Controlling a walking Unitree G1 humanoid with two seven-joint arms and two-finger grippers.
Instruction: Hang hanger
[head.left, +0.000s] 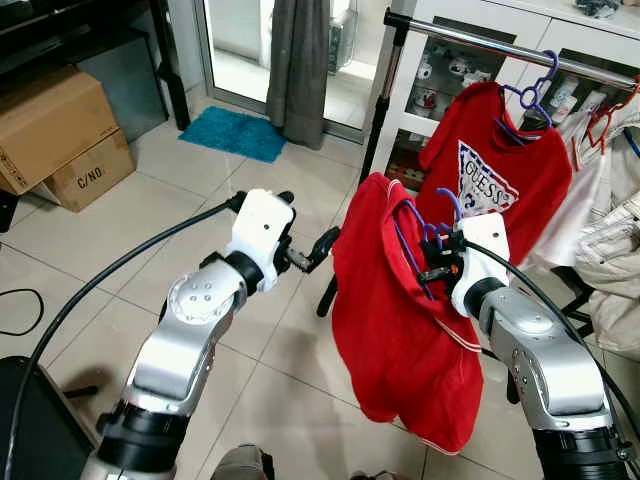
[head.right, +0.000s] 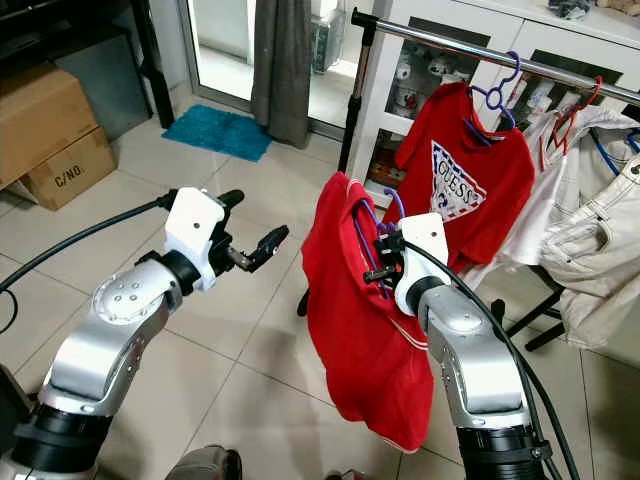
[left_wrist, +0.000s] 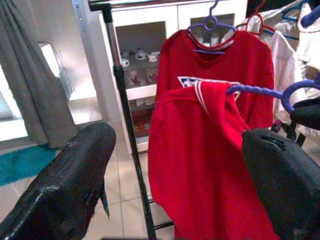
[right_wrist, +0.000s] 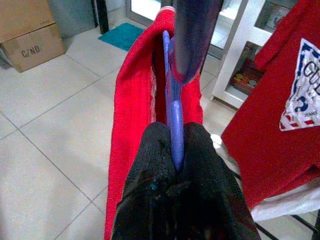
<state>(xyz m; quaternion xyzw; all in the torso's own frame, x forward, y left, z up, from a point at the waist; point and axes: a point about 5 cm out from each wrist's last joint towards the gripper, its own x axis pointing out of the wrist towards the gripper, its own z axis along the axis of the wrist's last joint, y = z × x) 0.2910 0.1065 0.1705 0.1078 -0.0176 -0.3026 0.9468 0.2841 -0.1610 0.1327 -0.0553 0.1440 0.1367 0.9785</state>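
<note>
The right tool (head.left: 440, 262) is closed on a purple hanger (head.left: 415, 245), its two black fingers (right_wrist: 165, 170) pinching the thin plastic between them. A red shirt (head.left: 400, 330) hangs from this hanger, draped down in front of the right arm and well above the tiled floor (head.left: 150, 210). The hanger with its shirt is held in the air in front of the clothes rail (head.left: 470, 38), lower than the rail and not touching it.

The left tool (head.left: 315, 250) is raised just beside the held shirt, on its left, with its fingers (left_wrist: 75, 180) spread apart and nothing between them. Its wrist view looks across at the held shirt and the rail's upright black post (left_wrist: 127, 135).

On the rail a second red shirt with a white printed triangle (head.left: 500, 170) already hangs from another purple hanger (head.left: 535, 95). To its right hang pale garments (head.left: 615, 200), one on a red hanger (head.left: 605, 120). A white cabinet (head.left: 450, 70) with small items on its shelves stands behind the rail.

Farther back on the floor lie a teal mat (head.left: 235, 133) by a grey curtain (head.left: 300, 70), and cardboard boxes (head.left: 60, 140) sit at the left.
</note>
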